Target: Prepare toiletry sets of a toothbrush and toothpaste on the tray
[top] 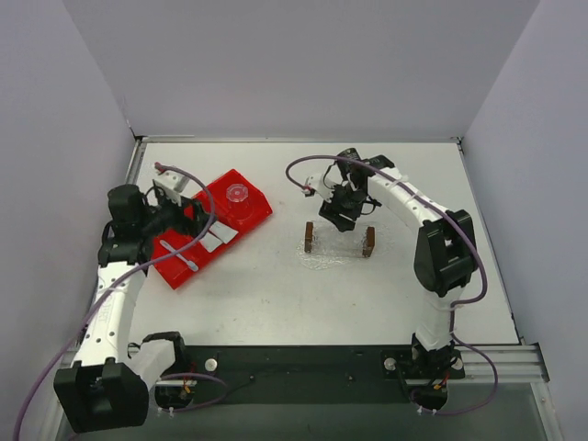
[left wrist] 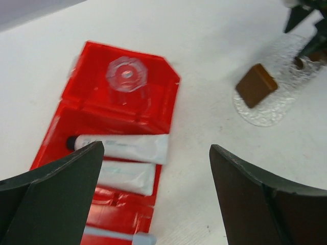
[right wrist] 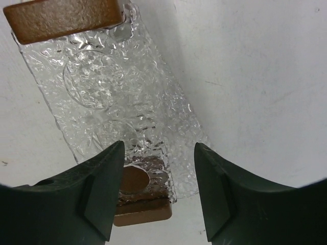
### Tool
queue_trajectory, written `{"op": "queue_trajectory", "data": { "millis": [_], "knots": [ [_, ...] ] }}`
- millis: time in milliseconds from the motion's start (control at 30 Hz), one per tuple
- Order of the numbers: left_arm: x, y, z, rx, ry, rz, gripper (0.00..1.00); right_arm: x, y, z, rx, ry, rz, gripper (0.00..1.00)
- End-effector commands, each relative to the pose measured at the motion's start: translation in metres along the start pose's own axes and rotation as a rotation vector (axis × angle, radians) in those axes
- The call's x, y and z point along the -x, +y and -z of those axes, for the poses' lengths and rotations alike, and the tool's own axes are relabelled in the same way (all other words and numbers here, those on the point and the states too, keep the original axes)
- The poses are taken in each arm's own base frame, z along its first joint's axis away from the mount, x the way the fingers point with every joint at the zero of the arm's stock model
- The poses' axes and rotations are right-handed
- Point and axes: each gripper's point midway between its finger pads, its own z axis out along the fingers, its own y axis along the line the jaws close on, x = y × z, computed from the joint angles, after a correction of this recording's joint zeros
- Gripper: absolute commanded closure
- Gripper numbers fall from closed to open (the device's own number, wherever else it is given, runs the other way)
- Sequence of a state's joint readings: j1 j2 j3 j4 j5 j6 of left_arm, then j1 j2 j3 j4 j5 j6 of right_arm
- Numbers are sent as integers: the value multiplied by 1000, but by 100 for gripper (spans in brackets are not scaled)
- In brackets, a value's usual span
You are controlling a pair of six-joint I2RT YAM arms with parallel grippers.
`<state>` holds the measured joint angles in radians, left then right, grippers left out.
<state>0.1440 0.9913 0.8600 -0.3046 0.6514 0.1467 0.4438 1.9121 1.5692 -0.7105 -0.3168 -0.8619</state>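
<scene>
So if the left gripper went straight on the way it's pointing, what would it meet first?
Most likely nothing in the red bin: it points nearly level, above the toothpaste tubes, whose flat ends only appear between the left gripper's open fingers. Depth is unclear, so what would come first can't be told.

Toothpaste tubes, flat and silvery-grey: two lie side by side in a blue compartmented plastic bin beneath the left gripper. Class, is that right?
Only the colour is wrong. The left wrist view shows both silvery-grey toothpaste tubes in a red compartmented plastic bin beneath the left gripper.

White tbl, pale grey walls, dark front rail
</scene>
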Motion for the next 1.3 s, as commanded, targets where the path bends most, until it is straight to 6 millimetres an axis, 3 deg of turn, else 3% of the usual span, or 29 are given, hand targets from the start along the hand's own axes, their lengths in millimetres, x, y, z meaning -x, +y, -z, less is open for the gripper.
{"op": "queue_trajectory", "data": {
  "millis": [0,200,233,300,333,400,433,467,600,733,933,1100,1267],
  "knots": [
    [9,-67,-26,-302,-59,-205,4,17,6,40,12,-114,-130,45],
    [-8,-110,-79,-436,-3,-307,4,10,15,68,-14,-155,-315,39],
    [-15,-112,-93,-445,30,-298,4,8,16,75,-29,-159,-325,38],
    [-7,-116,-108,-459,30,-287,4,-5,19,76,-60,-120,-364,37],
    [-14,-119,-121,-475,53,-241,4,-8,21,83,-79,-123,-374,37],
    [-5,-125,-133,-522,43,-212,3,-23,27,81,-81,-96,-407,37],
    [-16,-132,-140,-582,74,-176,4,-27,30,84,-94,-95,-433,37],
    [-10,-137,-145,-613,47,-191,3,-34,36,80,-81,-80,-453,36],
    [-32,-153,-164,-693,89,-211,3,-55,40,75,-109,-58,-551,37],
    [-55,-155,-180,-627,100,-255,3,-83,25,74,-189,-38,-672,37],
    [-83,-157,-196,-471,148,-432,3,-105,10,73,-216,-57,-782,37],
    [-95,-155,-207,-359,197,-505,3,-132,-12,65,-296,-9,-856,38],
    [-107,-149,-217,-246,286,-560,3,-147,-32,55,-361,45,-910,39]
  ]
}}
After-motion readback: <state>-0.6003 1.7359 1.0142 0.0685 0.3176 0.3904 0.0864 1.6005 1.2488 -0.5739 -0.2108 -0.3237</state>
